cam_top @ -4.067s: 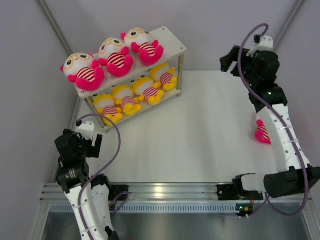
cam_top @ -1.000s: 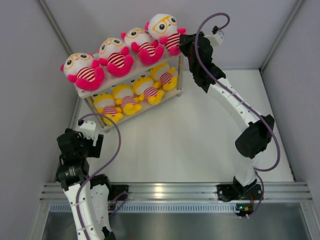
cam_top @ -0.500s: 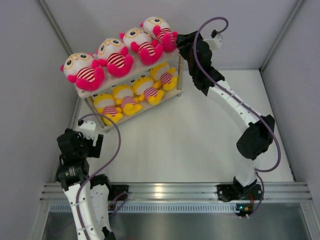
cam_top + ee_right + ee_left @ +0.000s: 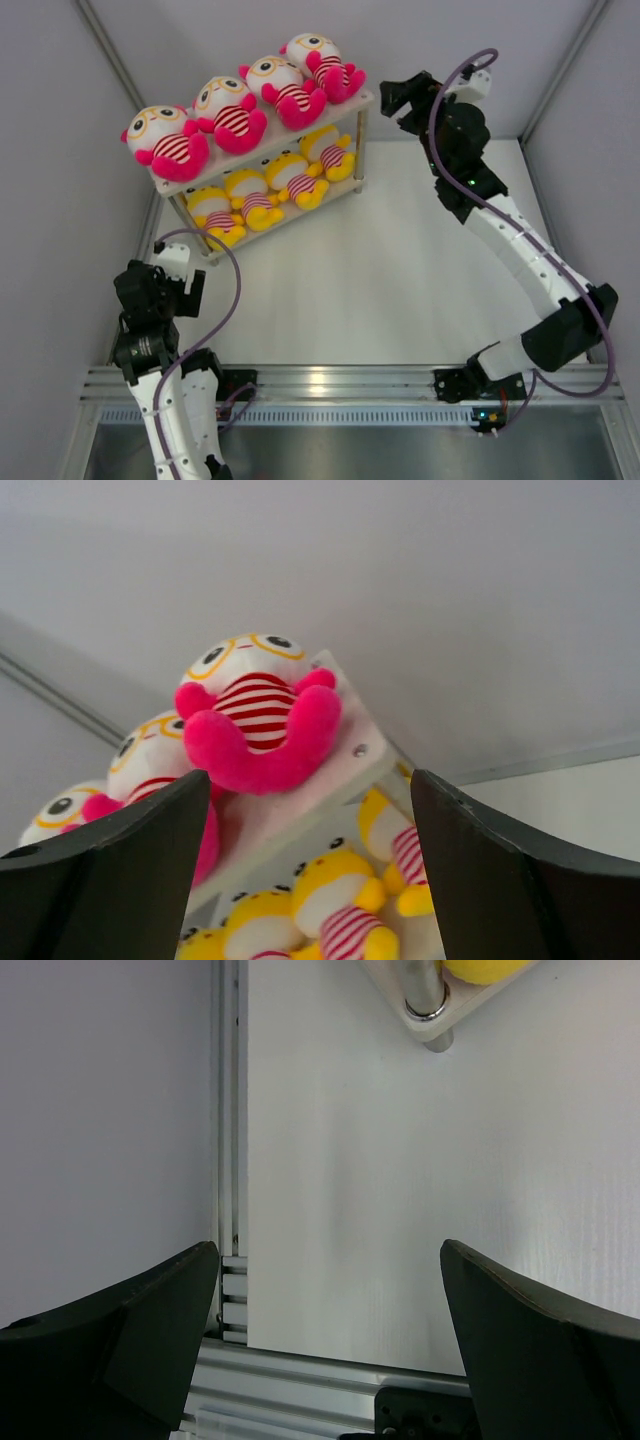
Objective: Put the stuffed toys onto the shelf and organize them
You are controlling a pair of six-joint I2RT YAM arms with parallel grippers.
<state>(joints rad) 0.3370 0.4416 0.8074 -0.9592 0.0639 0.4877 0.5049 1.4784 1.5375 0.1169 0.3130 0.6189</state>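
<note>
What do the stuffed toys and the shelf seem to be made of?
Stuffed toys: soft plush fabric, matte, with a fuzzy nap on the pink arms. Shelf boards: smooth white, probably plastic or painted board; cannot tell which. Corner posts: likely metal, with a bright gloss.

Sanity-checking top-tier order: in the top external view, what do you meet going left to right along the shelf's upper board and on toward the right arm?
leftmost pink toy → second pink toy → third pink toy → fourth pink toy → right gripper, open and holding nothing.
</note>
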